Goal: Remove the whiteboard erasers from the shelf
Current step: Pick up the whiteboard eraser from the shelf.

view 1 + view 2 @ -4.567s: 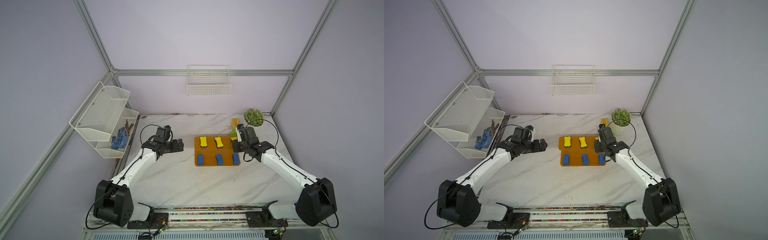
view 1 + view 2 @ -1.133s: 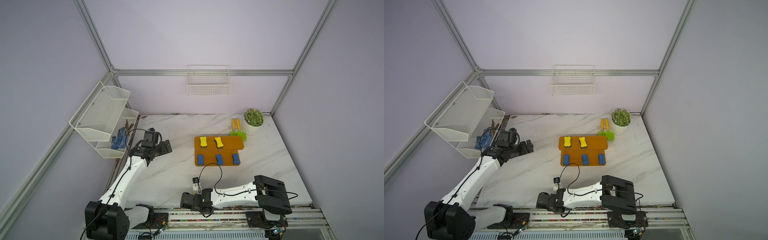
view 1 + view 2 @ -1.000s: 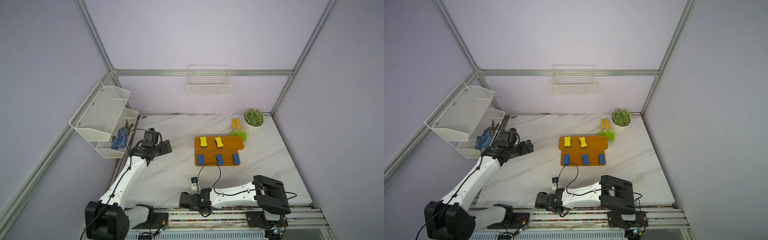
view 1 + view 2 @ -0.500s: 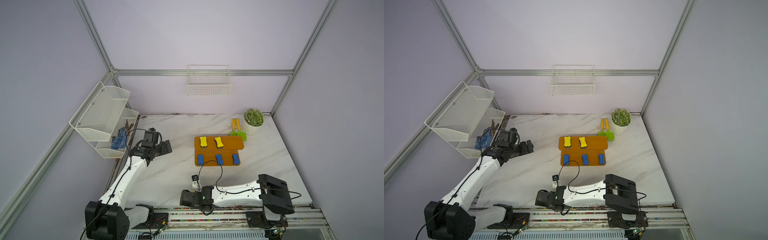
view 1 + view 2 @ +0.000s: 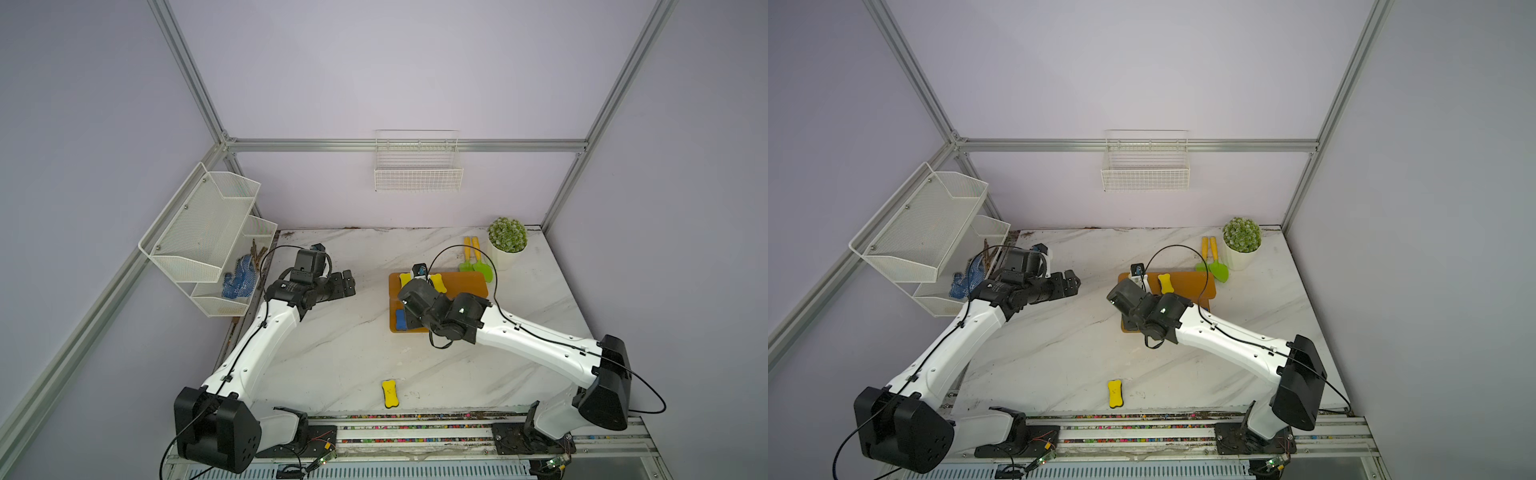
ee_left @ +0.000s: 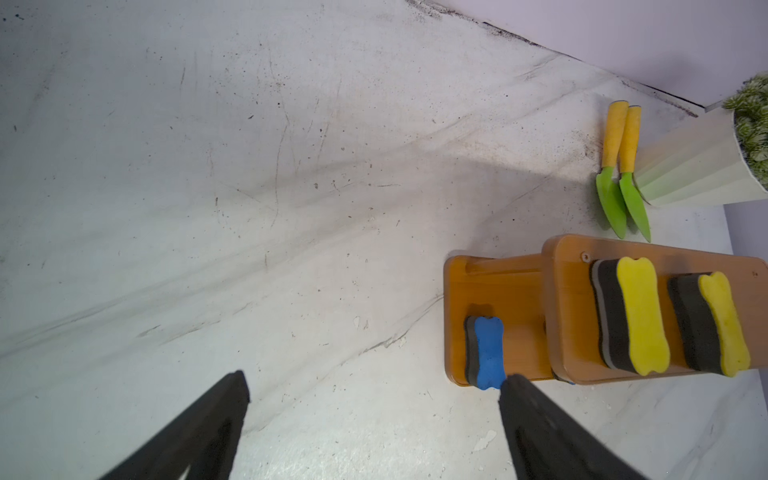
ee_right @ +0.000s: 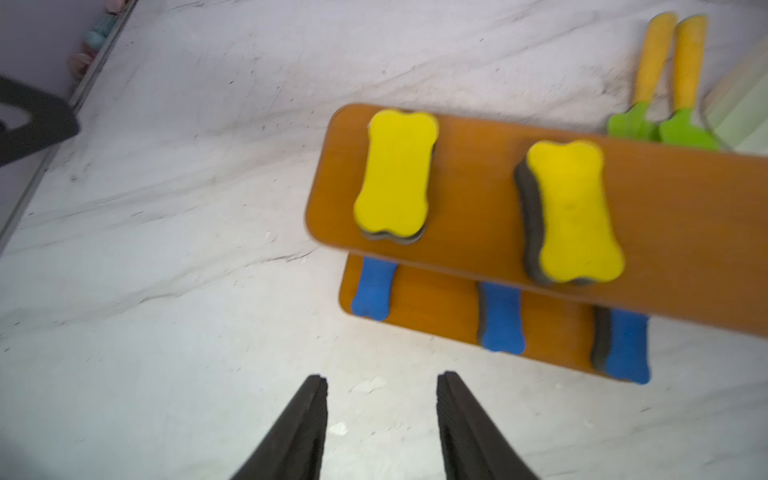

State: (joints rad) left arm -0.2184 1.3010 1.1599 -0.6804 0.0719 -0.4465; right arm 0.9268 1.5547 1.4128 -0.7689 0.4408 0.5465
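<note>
The orange-brown shelf [image 5: 461, 279] [image 5: 1188, 283] [image 7: 473, 195] stands right of the table's middle. Its upper tier holds two yellow whiteboard erasers [image 7: 395, 170] [image 7: 571, 212]. Three blue ones [image 7: 374, 289] [image 7: 500, 318] [image 7: 625, 349] lie on the lower tier. A third yellow eraser [image 5: 389, 393] [image 5: 1114, 392] lies flat on the table near the front edge. My right gripper [image 7: 381, 386] is open and empty, above the table just in front of the shelf's left end. My left gripper [image 5: 347, 283] [image 6: 374, 382] is wide open and empty, left of the shelf.
Two green spatulas [image 5: 476, 262] and a potted plant [image 5: 507, 239] sit behind the shelf. A white mesh rack [image 5: 208, 237] with blue gloves hangs on the left wall. A wire basket [image 5: 417, 174] is on the back wall.
My right arm has swung from low along the table's front edge back up to the shelf. A yellow eraser now lies where that gripper was. The left gripper shifted slightly right.
</note>
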